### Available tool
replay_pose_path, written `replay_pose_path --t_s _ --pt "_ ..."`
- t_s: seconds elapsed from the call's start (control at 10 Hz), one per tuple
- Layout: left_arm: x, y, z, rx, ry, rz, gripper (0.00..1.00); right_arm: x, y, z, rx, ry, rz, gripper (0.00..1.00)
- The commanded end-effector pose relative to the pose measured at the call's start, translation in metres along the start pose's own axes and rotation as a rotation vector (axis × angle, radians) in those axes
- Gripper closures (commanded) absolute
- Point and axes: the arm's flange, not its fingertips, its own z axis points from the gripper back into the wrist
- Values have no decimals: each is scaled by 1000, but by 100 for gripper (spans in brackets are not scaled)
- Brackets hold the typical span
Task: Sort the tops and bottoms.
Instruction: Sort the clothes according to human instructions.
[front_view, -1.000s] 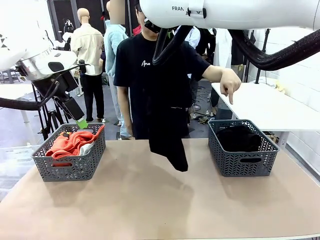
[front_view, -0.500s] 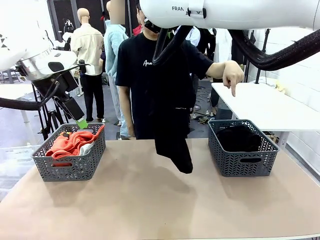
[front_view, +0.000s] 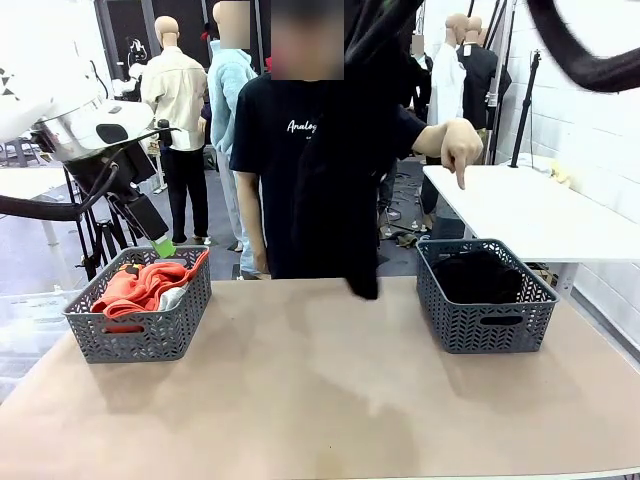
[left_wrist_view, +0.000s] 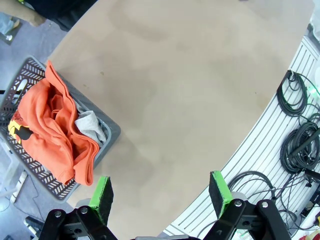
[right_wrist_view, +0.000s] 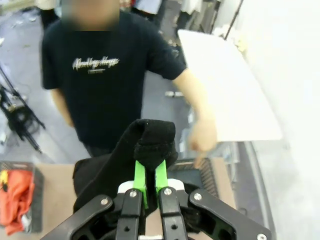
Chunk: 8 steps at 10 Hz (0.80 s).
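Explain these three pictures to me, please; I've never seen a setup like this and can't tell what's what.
Two robot arms share a table with a person. The wide picture looks across the table from the robot's side. The other two come from cameras on each arm's wrist.

The right pincer is shut on a black garment, which hangs high above the table. The left pincer is open and holds nothing.

Two grey baskets stand on the table. The left basket holds an orange-red top and a light grey top. The right basket holds black cloth. The person's hand points down toward it.
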Motion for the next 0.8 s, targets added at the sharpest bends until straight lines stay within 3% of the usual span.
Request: replay_pose_path --t_s 0.0,0.2,0.3,0.7 --pt "-2 -1 0 -2 1 -1 0 24 -45 21 -61 -27 21 100" --pt "-2 -1 0 -2 1 -1 0 25 -94 20 -120 32 5 100" --pt "-2 -1 0 -2 1 -1 0 23 -66 35 -69 -33 8 100" --pt "-2 -1 0 -2 1 -1 0 23 -66 35 -69 -33 8 100"
